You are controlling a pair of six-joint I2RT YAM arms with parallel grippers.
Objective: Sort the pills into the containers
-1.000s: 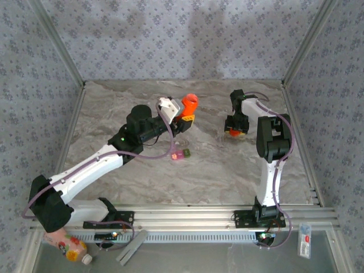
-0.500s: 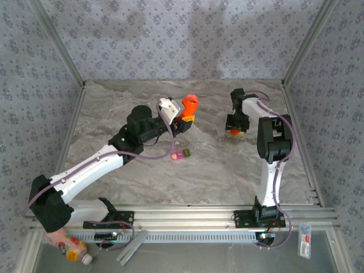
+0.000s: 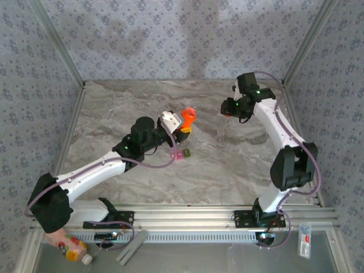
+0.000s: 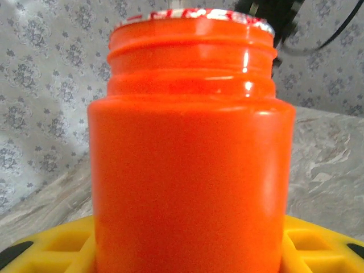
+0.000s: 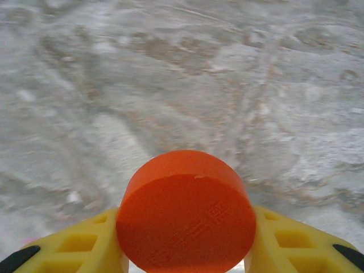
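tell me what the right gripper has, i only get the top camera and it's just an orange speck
Observer: An orange cap, clamped between the yellow pads of the right gripper.
Operator: so is the bottle open
Observer: The bottle in the left gripper has no cap on, but a silvery foil edge with red print shows across its mouth.
Operator: which way is the cap turned
Observer: Its flat closed face points at the wrist camera, with faint raised lettering on it.
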